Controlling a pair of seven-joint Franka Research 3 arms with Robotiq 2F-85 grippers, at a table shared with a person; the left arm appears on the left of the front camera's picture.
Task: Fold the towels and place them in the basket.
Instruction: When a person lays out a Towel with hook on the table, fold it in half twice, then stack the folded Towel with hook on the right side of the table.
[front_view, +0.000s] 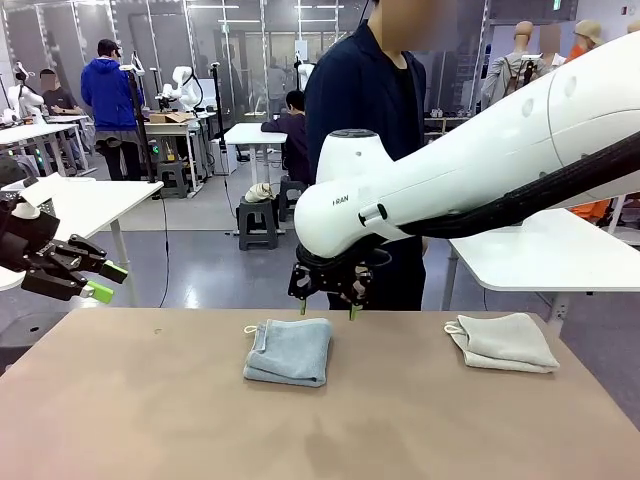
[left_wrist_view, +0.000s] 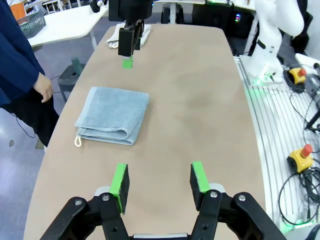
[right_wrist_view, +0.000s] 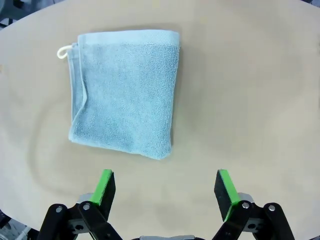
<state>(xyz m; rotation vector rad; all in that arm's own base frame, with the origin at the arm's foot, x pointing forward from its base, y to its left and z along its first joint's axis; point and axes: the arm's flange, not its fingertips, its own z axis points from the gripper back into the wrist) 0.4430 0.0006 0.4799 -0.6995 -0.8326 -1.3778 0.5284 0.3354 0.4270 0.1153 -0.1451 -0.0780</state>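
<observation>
Front view: both towels folded, none binned yet.
Blue towel (front_view: 288, 350) at 9 o'clock from cream towel (front_view: 503, 342) on desk (front_view: 150, 420); right fingers (front_view: 327, 306) and left fingers (front_view: 105, 281) open, empty.

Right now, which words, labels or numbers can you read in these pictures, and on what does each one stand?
"FRAN": small dark print on the right arm in the front view; the rest of the word is hidden.
The blue towel, grey-green towel and table carry no print.
</observation>
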